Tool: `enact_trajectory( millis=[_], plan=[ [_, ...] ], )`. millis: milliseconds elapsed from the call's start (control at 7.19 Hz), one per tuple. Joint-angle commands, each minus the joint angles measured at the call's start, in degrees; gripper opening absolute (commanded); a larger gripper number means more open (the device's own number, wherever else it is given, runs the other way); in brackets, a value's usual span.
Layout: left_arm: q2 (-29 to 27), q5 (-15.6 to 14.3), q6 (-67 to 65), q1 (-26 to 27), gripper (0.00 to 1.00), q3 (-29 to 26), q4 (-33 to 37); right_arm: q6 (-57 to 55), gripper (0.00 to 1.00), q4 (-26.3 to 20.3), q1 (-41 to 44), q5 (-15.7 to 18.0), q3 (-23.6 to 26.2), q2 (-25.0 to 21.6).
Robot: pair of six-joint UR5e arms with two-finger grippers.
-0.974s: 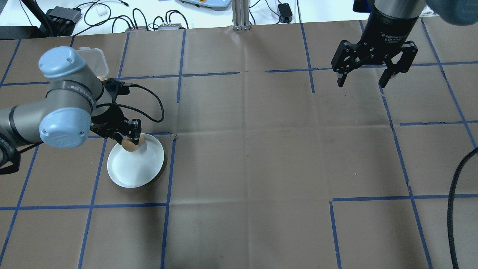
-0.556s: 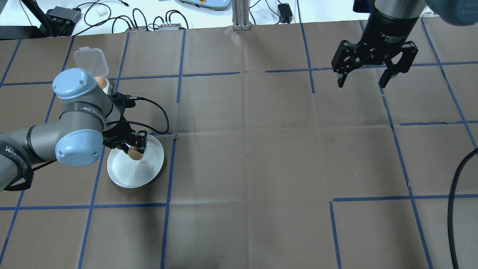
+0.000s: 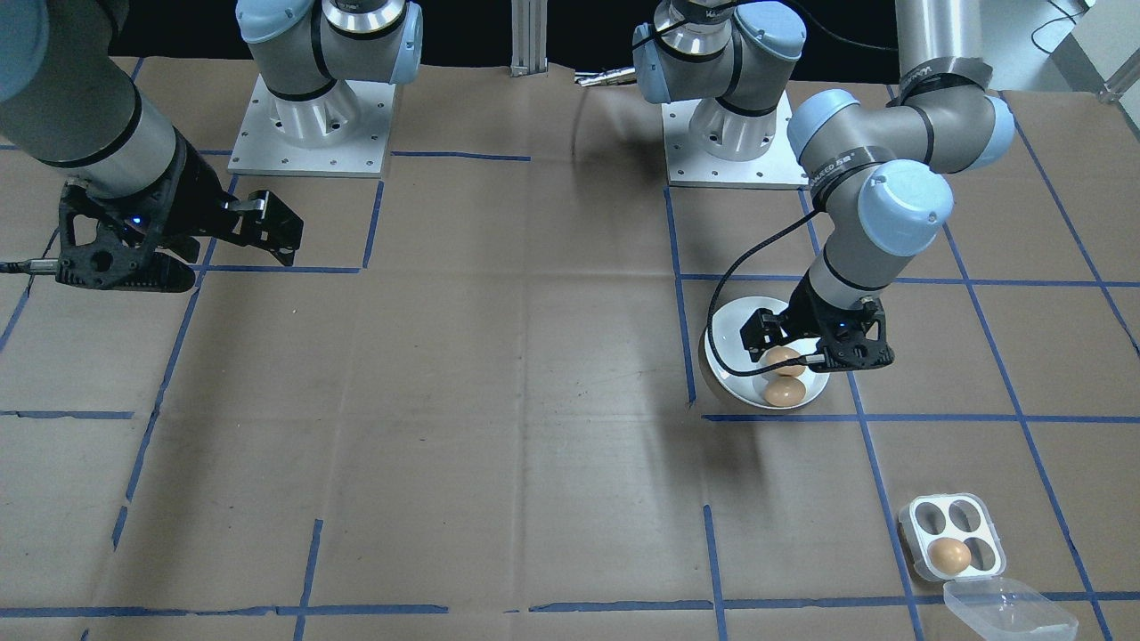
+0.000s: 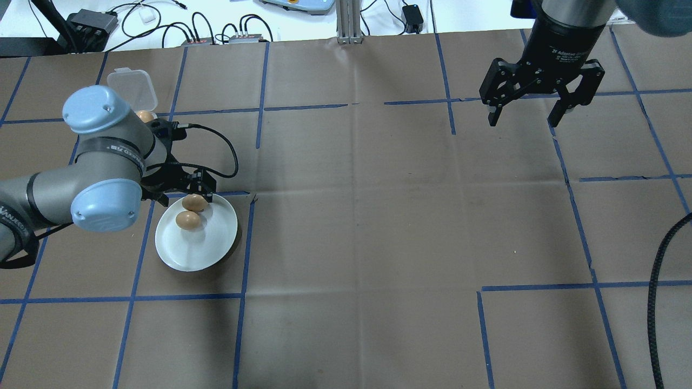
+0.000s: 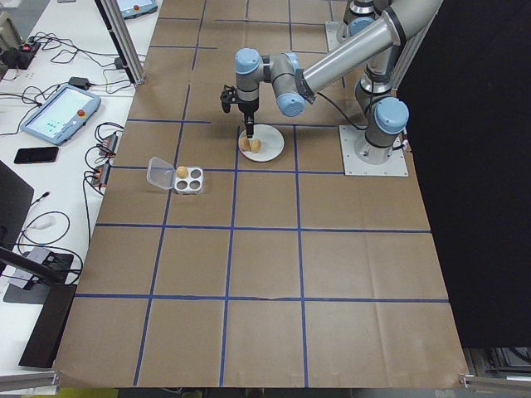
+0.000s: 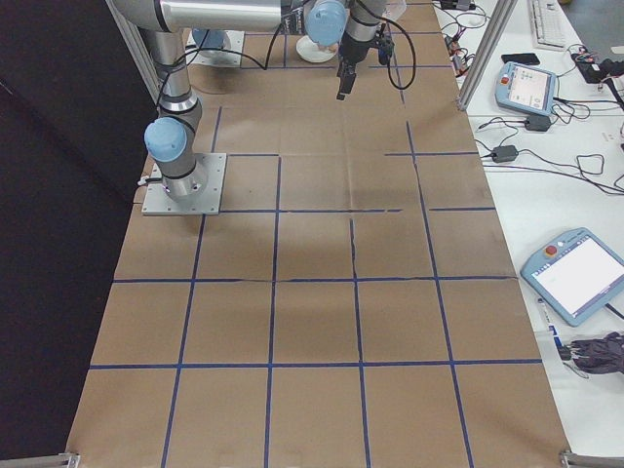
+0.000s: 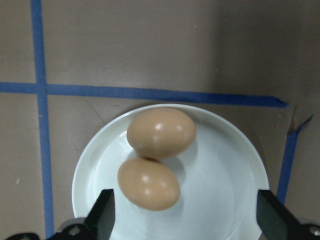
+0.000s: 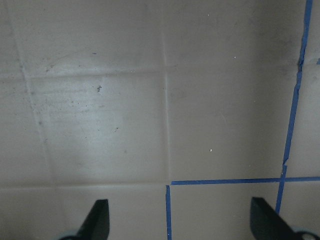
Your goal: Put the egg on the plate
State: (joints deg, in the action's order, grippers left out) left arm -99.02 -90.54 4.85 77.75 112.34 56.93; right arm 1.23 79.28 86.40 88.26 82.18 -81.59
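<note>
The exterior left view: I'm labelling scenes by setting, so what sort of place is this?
Most likely a robotics lab: a table papered brown with a blue tape grid, robot arms bolted to it, and a teach pendant among cables on a side bench.

Table [image 4: 378, 216] covered in brown paper with blue tape grid, white plate [image 4: 211, 248], clear egg tray [image 3: 951, 538], arm bases [image 3: 307, 125]

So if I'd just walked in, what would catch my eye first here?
Probably the two brown eggs lying side by side, touching, on the white plate near the robot's left side, with the left hand open just above them. Then the clear egg tray with one egg left in it, and the right hand hanging open over bare brown paper.
</note>
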Motion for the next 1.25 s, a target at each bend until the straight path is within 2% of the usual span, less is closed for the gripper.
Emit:
enact_trajectory(
  millis=[0,139,417,695,974,1113],
  plan=[
    [-0.72,-0.16,-2.73,-0.23,1.00,-13.74,14.70,0.00,1.00,0.00,0.00,-0.02,0.00,0.03],
    [-3.00,0.01,-2.04,-0.84,1.00,-19.55,18.18,0.00,1.00,0.00,0.00,-0.02,0.00,0.03],
    [-11.42,0.37,-0.38,-4.34,1.00,-27.66,17.07,0.00,1.00,0.00,0.00,-0.02,0.00,-0.06],
    [-18.80,0.19,11.28,-8.22,1.00,-34.69,16.20,0.00,1.00,0.00,0.00,-0.02,0.00,-0.06],
    [-27.15,0.19,14.73,-8.85,0.99,-39.46,11.73,0.00,1.00,0.00,0.00,-0.02,0.00,-0.06],
    [-29.19,0.19,15.10,-8.85,0.99,-39.82,9.88,0.00,1.00,0.00,0.00,0.07,0.00,-0.06]
  ],
)
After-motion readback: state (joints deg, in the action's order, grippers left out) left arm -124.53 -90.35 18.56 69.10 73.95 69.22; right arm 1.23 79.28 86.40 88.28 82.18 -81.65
